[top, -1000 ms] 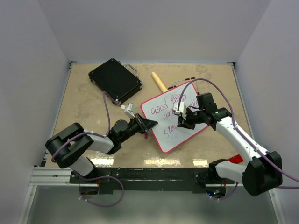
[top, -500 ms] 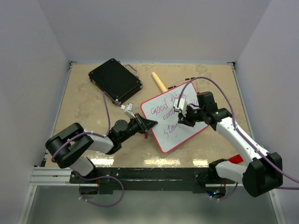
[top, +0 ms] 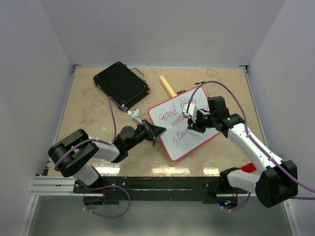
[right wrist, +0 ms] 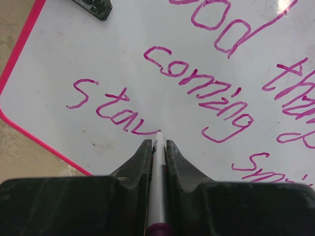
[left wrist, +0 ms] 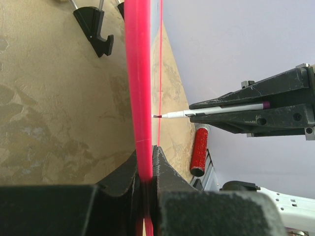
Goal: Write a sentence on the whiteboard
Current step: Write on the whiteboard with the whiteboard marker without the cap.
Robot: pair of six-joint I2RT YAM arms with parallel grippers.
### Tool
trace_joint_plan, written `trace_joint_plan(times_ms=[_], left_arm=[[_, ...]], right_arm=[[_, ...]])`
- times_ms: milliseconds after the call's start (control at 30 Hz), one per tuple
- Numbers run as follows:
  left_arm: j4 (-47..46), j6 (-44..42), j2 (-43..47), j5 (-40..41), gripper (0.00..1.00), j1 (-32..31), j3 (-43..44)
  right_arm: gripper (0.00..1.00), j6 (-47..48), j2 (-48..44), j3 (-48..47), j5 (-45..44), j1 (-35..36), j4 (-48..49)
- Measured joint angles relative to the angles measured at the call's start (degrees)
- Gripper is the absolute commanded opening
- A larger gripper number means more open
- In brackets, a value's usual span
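Pink-rimmed whiteboard is held up askew above the counter, its left edge pinched in the closed left claw. Over it, the right claw is clamped on a marker. The tip seems to touch the board at the unfinished "stay", third line of the purple sentence, below "coming".

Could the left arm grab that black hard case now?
Probably not yet: the left gripper is shut on the edge of the glossy pink-rimmed whiteboard. The way to the black hard case looks free.
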State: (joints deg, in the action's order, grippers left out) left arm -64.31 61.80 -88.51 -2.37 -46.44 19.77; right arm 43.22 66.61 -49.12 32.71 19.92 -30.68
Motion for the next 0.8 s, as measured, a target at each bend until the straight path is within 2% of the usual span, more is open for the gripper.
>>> trace_joint_plan(times_ms=[500,800], left_arm=[[-0.52,0.02,-0.74,-0.17,0.00,0.26,0.00],[-0.98,-1.05,-0.85,-0.39,0.00,0.28,0.00]], right_arm=[[0.00,7.19,1.64,-0.50,2.27,0.48,-8.20],[0.00,8.20,3.52,-1.14,4.24,4.46,-12.33]])
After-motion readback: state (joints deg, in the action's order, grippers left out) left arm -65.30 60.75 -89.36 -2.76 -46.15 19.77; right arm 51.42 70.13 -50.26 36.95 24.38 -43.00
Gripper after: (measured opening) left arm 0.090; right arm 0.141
